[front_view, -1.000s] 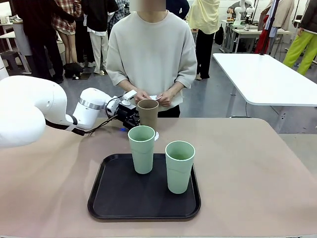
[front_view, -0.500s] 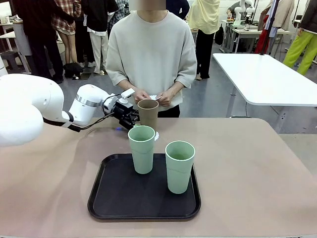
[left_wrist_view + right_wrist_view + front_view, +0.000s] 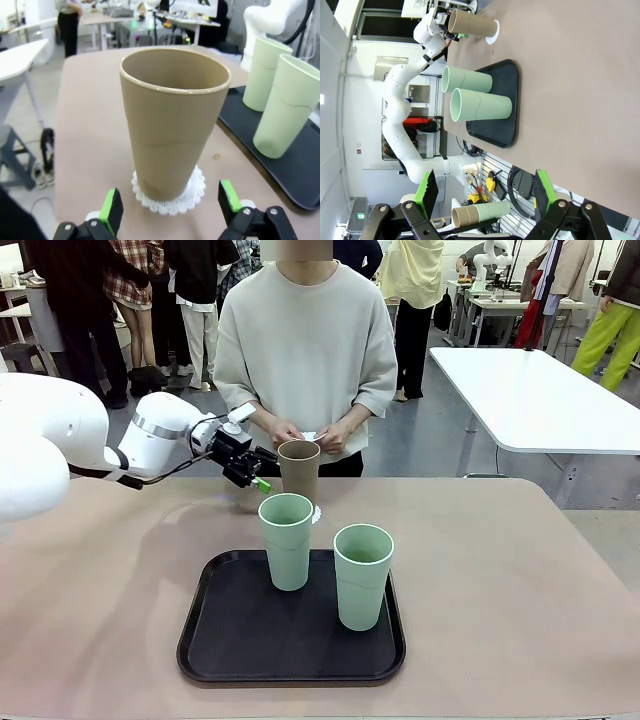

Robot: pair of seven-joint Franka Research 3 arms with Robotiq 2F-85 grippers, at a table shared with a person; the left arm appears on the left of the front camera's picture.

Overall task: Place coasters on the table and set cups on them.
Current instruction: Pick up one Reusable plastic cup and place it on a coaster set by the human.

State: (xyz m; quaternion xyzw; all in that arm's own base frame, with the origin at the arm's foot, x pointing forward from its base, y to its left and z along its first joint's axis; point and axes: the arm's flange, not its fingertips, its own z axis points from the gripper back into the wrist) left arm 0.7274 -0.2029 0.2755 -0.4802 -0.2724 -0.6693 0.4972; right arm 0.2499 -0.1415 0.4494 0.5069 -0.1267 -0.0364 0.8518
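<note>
The brown cup (image 3: 298, 470) stands upright on a white scalloped coaster (image 3: 315, 512) on the table (image 3: 500, 570), just beyond the tray. My left gripper (image 3: 252, 474) hangs open a little to its left, clear of it. In the left wrist view the brown cup (image 3: 172, 120) and its coaster (image 3: 170, 201) sit just ahead of the open left gripper (image 3: 169, 204), untouched. Two pale green cups (image 3: 287, 540) (image 3: 362, 575) stand on the black tray (image 3: 290, 645). The right gripper (image 3: 482, 192) is open and holds nothing, well away from the cups (image 3: 480, 105).
The person stands at the far edge, both hands (image 3: 312, 437) together behind the brown cup, holding something thin and white. A white table (image 3: 540, 390) stands at the back right. Bare tabletop lies to both sides of the tray.
My left gripper has drawn back from the brown cup, up and to the left. The cup stays on its coaster. The green cups and the person's hands have not moved.
</note>
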